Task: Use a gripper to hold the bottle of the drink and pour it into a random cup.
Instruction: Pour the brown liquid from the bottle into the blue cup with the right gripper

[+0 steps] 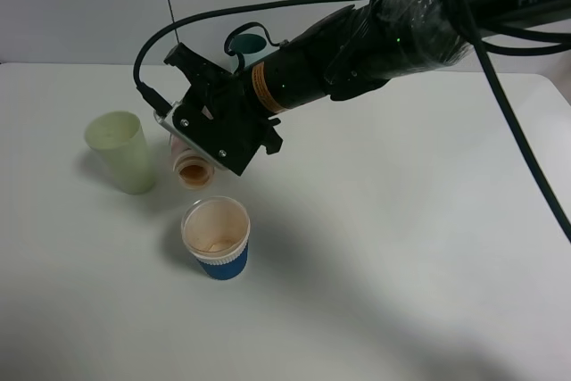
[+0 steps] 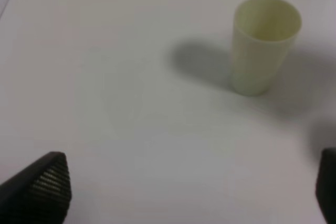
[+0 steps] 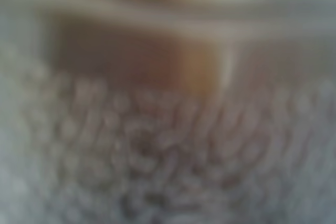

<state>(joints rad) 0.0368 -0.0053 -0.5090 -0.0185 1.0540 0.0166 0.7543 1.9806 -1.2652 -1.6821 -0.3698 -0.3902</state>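
Closest to you in the high view stands the cup (image 1: 215, 238). It is short and wide, with a ribbed, translucent whitish wall over a blue base band, and its inside is stained brownish.

At about 11 o'clock from it, the bottle (image 1: 182, 149) is raised off the white counter (image 1: 401, 247) and tipped over. Its wide, capless mouth is turned down toward you. The neck is clear plastic, and orange-brown drink (image 1: 194, 173) colours the mouth. You cannot tell whether the mouth hangs over the cup's rim or just short of it.

Your right hand (image 1: 200, 142) is clamped on the bottle's body, its black jaws hiding most of the label. The arm (image 1: 357, 51) comes in from 2 o'clock, glossy with plastic wrap, banded orange and white, with black cables looping off it. The right wrist view is only blur, whitish grain under a brown patch.

At 10 o'clock from the cup stands the green cup (image 1: 119, 151), tall, pale, matte and upright. It is near the bottle but apart from it.

Your left hand (image 2: 189, 187) shows only in its own view. Its ribbed black fingertips (image 2: 50, 182) are spread wide over the counter.

Farthest off, near 12 o'clock, is the teal cup (image 1: 252, 42), partly behind the arm.
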